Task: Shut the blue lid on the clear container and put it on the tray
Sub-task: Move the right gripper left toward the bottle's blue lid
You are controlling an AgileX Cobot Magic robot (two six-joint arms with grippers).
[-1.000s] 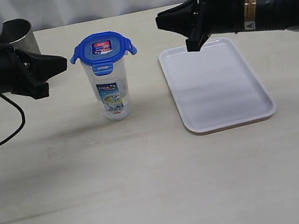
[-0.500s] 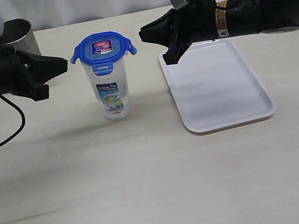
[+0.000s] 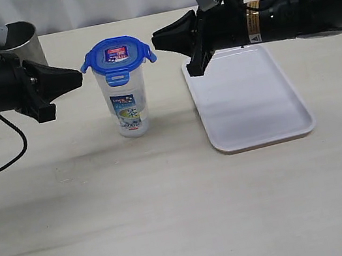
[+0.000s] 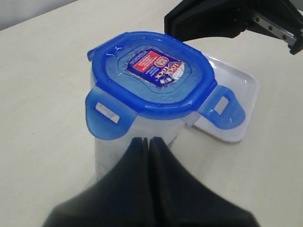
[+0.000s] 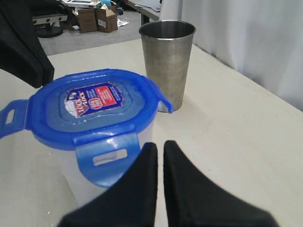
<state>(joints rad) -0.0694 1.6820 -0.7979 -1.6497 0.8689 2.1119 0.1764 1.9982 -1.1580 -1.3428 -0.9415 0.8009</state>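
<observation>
- blue lid [image 3: 117, 53] sits on top of the clear container [image 3: 128, 105], label face up; its side flaps flare outward and the front flap hangs down over the container's wall.
- clear container stands upright on the worktop [image 3: 173, 214], just left of the tray [image 3: 256, 103] and not touching it.
- tray lies flat on the worktop with nothing on its white surface.
- left hand [image 3: 76, 77] points in from the left at lid height, its tip just beside the lid's left flap; i cannot tell whether it touches. in the left wrist view its two fingers are pressed together, holding nothing.
- right hand [image 3: 157, 39] reaches in from the right, above the tray's far left corner, its tip just beside the lid's right flap. in the right wrist view its fingers are drawn together with only a thin seam between them, holding nothing.
- steel cup [image 3: 19, 38] stands upright at the back left, behind the left arm and well apart from the container.
</observation>
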